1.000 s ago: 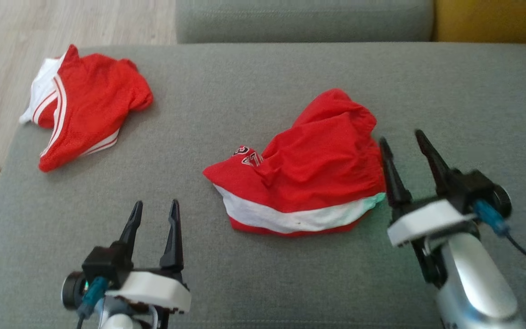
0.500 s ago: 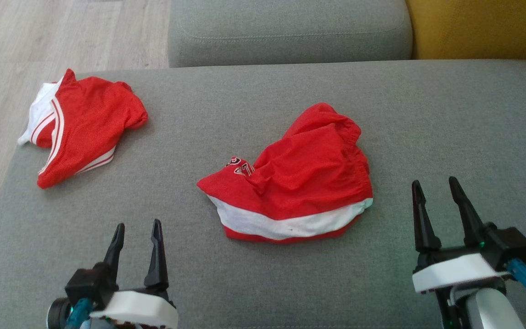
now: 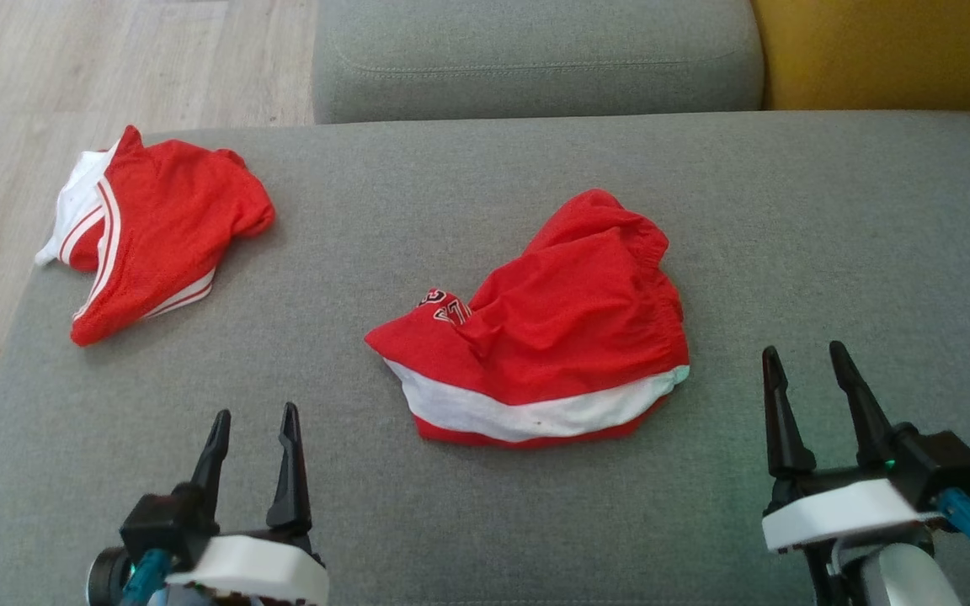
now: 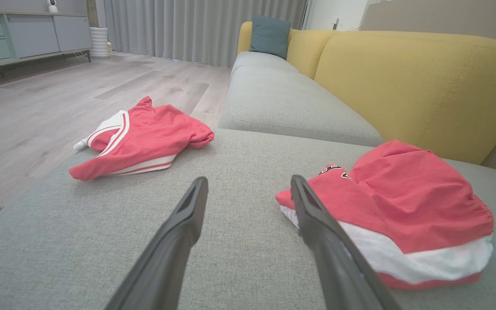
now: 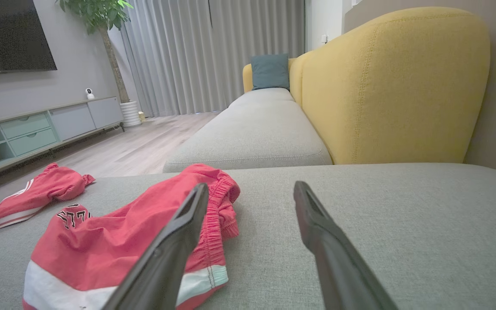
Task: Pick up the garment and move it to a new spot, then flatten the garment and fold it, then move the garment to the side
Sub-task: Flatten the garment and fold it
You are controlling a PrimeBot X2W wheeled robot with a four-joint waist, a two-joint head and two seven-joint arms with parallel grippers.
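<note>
Condition of the scene, as observed:

The garment, a pair of red shorts with a white band along the near hem and dark lettering at one corner, lay crumpled near the middle of the grey sofa seat. It was not flat. The fabric was bunched and creased, with the elastic waistband toward the far right. Nothing held it.

The left hand stood at the lower left of the head view. Its two dark fingers were parted and empty, and it was near the garment's left corner but clear of it. In the left wrist view that corner showed partly behind one finger.

The right hand stood at the lower right, likewise spread wide and carrying nothing. It was just beside the garment's right edge, with a strip of bare seat between them. In the right wrist view the waistband showed behind one finger. Whether either hand touched the seat fabric could not be determined.

A second red garment, striped in white, lay bunched at the seat's far left corner, well apart from the first.

Beyond the seat were a further grey cushion, a yellow backrest and a wooden floor. The wrist views also showed a teal pillow, grey curtains and a low cabinet.
</note>
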